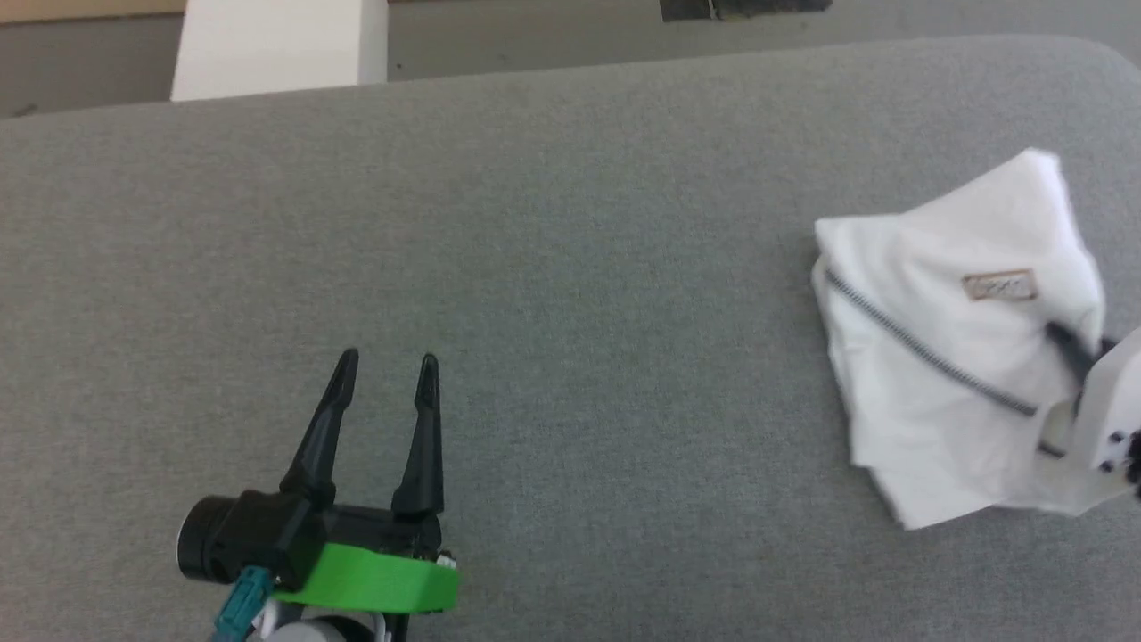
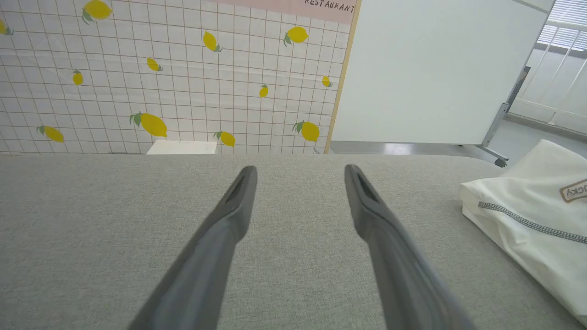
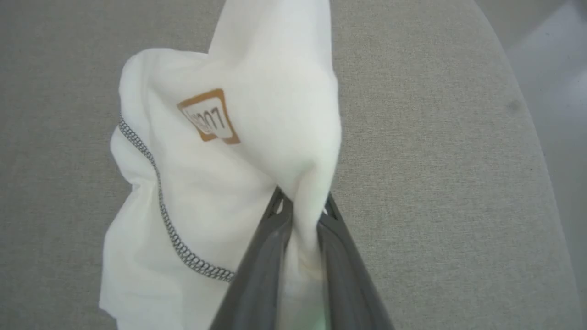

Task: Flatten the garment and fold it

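Worktop (image 1: 570,223), grey and padded, carries the garment (image 1: 945,357) bunched at its right end. The cloth looks soft, light and limp, best taken at a seam or hem corner. The right fingers (image 3: 261,266) stand narrow, pinching a fold of it. The left fingers (image 1: 323,428) are spread wide and hold nothing, over the worktop's left, well apart from it.

Grey fabric surface (image 1: 570,267); white box (image 1: 276,45) beyond its far edge; lemon-print tiled wall (image 2: 160,68); white panel (image 2: 426,68) beside it.
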You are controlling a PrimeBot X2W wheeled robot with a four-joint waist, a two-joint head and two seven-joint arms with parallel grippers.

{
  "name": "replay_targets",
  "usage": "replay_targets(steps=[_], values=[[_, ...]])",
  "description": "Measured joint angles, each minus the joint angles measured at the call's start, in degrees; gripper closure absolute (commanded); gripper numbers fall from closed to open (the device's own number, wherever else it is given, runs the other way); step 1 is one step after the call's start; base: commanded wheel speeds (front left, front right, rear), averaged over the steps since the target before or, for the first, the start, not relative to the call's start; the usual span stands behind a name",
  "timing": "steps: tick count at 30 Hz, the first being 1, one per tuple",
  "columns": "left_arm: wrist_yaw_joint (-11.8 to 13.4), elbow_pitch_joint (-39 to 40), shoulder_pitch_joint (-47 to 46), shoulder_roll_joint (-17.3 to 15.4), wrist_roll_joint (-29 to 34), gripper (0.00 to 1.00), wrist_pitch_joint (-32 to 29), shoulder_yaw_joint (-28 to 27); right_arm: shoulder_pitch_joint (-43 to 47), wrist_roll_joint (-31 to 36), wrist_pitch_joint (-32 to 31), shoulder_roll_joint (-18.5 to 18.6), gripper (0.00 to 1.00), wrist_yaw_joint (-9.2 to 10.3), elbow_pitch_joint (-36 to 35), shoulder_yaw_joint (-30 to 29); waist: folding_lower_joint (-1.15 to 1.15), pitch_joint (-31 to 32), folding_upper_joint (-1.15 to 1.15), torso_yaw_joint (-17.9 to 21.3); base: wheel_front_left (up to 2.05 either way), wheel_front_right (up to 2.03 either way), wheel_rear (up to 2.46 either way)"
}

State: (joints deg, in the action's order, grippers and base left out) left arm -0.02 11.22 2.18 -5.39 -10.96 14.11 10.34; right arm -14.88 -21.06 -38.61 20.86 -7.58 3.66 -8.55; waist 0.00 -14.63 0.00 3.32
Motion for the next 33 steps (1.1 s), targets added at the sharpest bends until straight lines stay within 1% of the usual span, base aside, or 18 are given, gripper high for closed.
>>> replay_targets(steps=[2, 3, 4, 10, 13, 16, 18, 20, 24, 26, 28, 29, 30, 33], values=[[0.0, 0.0, -1.3, -0.1, 0.5, 0.00, -0.4, 0.2, -2.1, 0.2, -0.8, 2.4, 1.00, 0.00, 0.5, -0.5, 0.00, -1.5, 0.00, 0.5, 0.00, 0.00, 0.00], [0.0, -0.2, -2.5, -0.2, 1.4, 0.00, -0.4, 0.5, -4.0, 0.4, -1.3, 4.4, 1.00, 0.00, 1.5, -1.3, 0.00, -3.1, 0.00, 0.9, 0.00, 0.00, 0.00], [0.0, -0.3, -3.1, -0.2, 1.6, 0.00, -0.4, 0.8, -5.0, 0.7, -1.4, 5.6, 1.00, -0.01, 2.0, -1.6, 0.00, -4.0, 0.00, 1.2, 0.00, 0.00, 0.00], [0.0, -0.6, -6.8, -0.4, 2.5, 0.00, -0.5, 1.4, -10.4, 1.8, -1.5, 10.8, 1.00, -0.01, 5.5, -4.2, 0.00, -9.3, 0.00, 2.1, 0.00, 0.00, 0.00], [0.1, -0.4, -8.6, -0.5, 2.9, 0.00, -0.4, 1.4, -12.6, 3.5, -0.7, 14.3, 1.00, -0.01, 7.0, -4.3, 0.00, -12.2, 0.00, 2.4, 0.00, 0.00, 0.00], [0.6, 0.5, -10.1, -0.5, 3.1, 0.00, -0.4, 1.1, -14.3, 4.3, 0.0, 16.3, 1.00, -0.01, 9.2, -4.9, 0.00, -14.7, 0.00, 2.5, 0.00, 0.00, 0.00], [0.6, 1.2, -10.7, -0.4, 3.0, 0.00, -0.3, 1.0, -15.0, 5.5, 0.8, 17.1, 1.00, -0.01, 10.3, -4.8, 0.01, -16.2, 0.00, 2.4, 0.00, 0.00, 0.00], [0.7, 2.2, -11.1, -0.4, 3.0, 0.00, -0.1, 0.9, -15.5, 6.4, 1.5, 17.5, 1.00, -0.01, 11.6, -4.8, 0.01, -17.4, 0.00, 2.3, 0.00, 0.00, 0.00], [1.8, 4.2, -11.5, -0.4, 3.2, 0.00, 0.2, -0.1, -16.3, 7.5, 3.5, 17.7, 1.00, -0.01, 14.1, -4.8, 0.01, -19.3, 0.00, 1.8, 0.00, 0.00, 0.00], [2.2, 4.6, -11.5, -0.5, 3.5, 0.00, 0.4, -0.5, -16.7, 8.2, 4.3, 17.6, 0.83, -0.01, 15.1, -4.7, 0.01, -19.6, 0.00, 1.4, 0.00, 0.00, 0.00], [2.6, 5.0, -11.4, -0.5, 4.0, 0.00, 0.4, -0.7, -17.1, 8.7, 5.0, 17.4, 0.42, -0.01, 15.9, -4.7, 0.00, -19.5, 0.00, 1.3, 0.00, 0.00, 0.00], [2.7, 5.1, -11.4, -0.5, 4.2, 0.00, 0.4, -0.8, -17.2, 9.1, 5.6, 17.4, 0.09, -0.01, 16.2, -4.6, 0.00, -19.4, 0.00, 1.3, 0.00, 0.00, 0.00], [3.1, 5.2, -11.4, -0.5, 4.6, 0.00, 0.4, -1.0, -17.3, 9.4, 6.0, 17.3, 0.00, -0.01, 16.6, -4.6, 0.00, -19.3, 0.00, 1.3, 0.00, 0.00, 0.00], [3.8, 5.4, -11.3, -0.4, 4.7, 0.00, 0.4, -1.8, -17.8, 10.1, 7.0, 16.9, 0.00, -0.01, 17.4, -4.6, 0.00, -18.6, 0.00, 1.5, 0.00, 0.00, 0.00]])
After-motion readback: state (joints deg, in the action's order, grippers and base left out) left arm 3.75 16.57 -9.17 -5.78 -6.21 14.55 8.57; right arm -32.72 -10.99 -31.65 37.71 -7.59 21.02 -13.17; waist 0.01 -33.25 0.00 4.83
